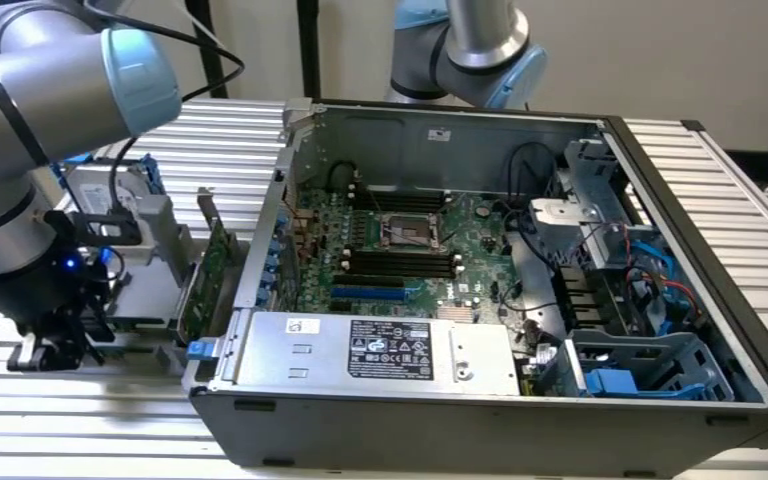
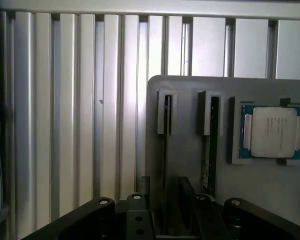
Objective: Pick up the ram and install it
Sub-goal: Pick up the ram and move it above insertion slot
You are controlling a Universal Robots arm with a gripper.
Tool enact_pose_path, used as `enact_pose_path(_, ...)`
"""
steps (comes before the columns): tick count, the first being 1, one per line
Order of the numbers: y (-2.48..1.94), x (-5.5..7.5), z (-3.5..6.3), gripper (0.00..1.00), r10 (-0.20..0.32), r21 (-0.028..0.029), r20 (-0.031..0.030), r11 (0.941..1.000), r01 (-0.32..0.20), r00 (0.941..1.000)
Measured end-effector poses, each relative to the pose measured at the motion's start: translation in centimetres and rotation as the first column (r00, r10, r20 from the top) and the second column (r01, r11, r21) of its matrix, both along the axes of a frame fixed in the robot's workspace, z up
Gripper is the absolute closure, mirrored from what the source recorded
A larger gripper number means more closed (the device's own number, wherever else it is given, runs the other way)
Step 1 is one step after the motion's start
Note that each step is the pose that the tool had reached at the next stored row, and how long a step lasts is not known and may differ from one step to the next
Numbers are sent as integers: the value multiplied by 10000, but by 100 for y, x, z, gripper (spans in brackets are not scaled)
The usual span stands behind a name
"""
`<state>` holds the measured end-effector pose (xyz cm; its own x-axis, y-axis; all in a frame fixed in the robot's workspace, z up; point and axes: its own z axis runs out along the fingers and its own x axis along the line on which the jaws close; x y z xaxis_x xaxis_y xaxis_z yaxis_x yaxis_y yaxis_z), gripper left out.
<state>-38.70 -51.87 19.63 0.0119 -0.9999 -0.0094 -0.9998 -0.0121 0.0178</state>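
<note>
As the grey-and-blue robot arm (image 1: 37, 120) bends low at the exterior view's left, tool (image 1: 48, 350): black and two-fingered, poised over the slatted aluminium bench (image 2: 65, 125). Its fingers (image 2: 187, 192) stand apart and grip nothing.
Holder: a flat grey slotted holder (image 2: 190, 90) lies on the bench just beside the case, directly under the tool.
Ram: the ram (image 2: 166, 127), a long thin circuit-board stick seen edge-on as a dark line, stands in the holder slot that runs between the fingers. It is judged to be the ram by its slimness.
Neighbours: a second edge-on green board (image 2: 209, 150) sits in the next slot. Beyond it, a square silver processor chip (image 2: 271, 131) rests in its own recess.
Case: an open dark-grey metal computer case (image 1: 491, 430) lies on its side. The black memory slots (image 1: 391, 265) on its green motherboard (image 1: 478, 230) look unfilled and are well apart from the tool.
Step in hand: the pick-up, at the lining-up stage. Nothing is lifted and nothing is installed.
What the grasp calls for: probably fingers square to the stick's flat faces, clear of the neighbouring board, and a straight pull along the slot walls.
</note>
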Motion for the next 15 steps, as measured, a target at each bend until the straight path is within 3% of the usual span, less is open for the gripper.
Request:
enact_pose_path(12, 17, 1, -9, 0, 1, 11, -12, 10000, -1, 10000)
enact_pose_path(13, 18, 1, -9, 100, 1, 12, -11, 10000, -1, 10000)
enact_pose_path(15, 19, 0, -9, 100, 0, 13, -12, 10000, 0, 10000)
